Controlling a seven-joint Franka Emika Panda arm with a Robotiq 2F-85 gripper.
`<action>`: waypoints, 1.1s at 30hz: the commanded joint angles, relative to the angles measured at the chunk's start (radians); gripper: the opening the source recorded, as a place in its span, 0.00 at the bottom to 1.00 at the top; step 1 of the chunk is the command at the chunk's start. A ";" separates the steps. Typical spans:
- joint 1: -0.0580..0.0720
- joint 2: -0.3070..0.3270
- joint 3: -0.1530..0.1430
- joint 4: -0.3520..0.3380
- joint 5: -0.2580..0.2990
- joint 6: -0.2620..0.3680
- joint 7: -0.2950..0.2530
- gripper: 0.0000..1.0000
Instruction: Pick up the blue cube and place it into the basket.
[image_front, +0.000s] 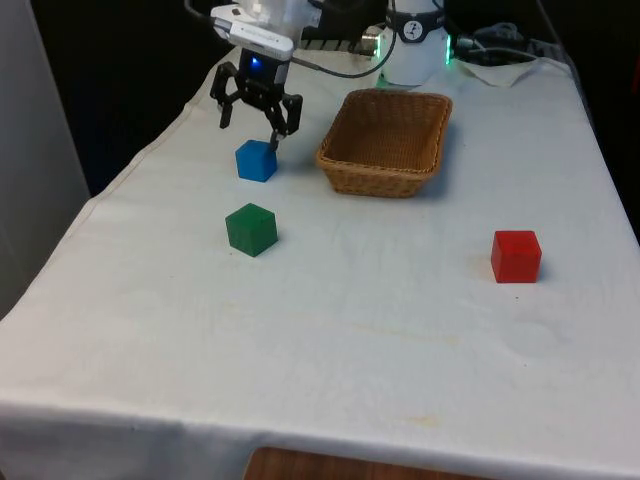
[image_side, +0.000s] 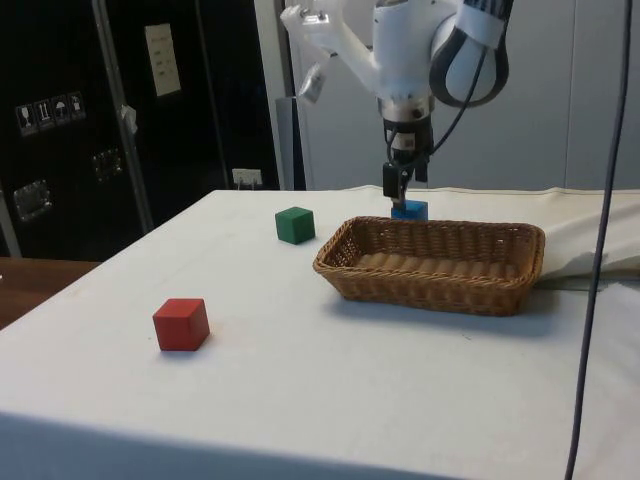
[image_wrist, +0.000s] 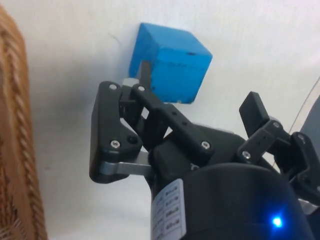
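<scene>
one blue cube (image_front: 256, 160) on bench (image_front: 330, 330), tool (image_front: 256, 118) spread wide above, offset toward 12 o'clock; risk: finger clips cube edge, nudges it askew.

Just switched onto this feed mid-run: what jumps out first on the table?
The black gripper hangs open just above the blue cube, which sits on the white cloth at the front view's left of the wicker basket. A green cube lies nearer the camera than the blue one. A red cube sits apart at the front view's right.
</scene>
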 joint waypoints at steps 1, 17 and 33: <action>-0.005 0.013 -0.001 0.003 0.001 0.025 0.004 1.00; -0.006 0.082 -0.012 0.001 0.009 0.124 0.054 1.00; -0.010 0.085 0.000 -0.006 0.018 0.120 0.073 1.00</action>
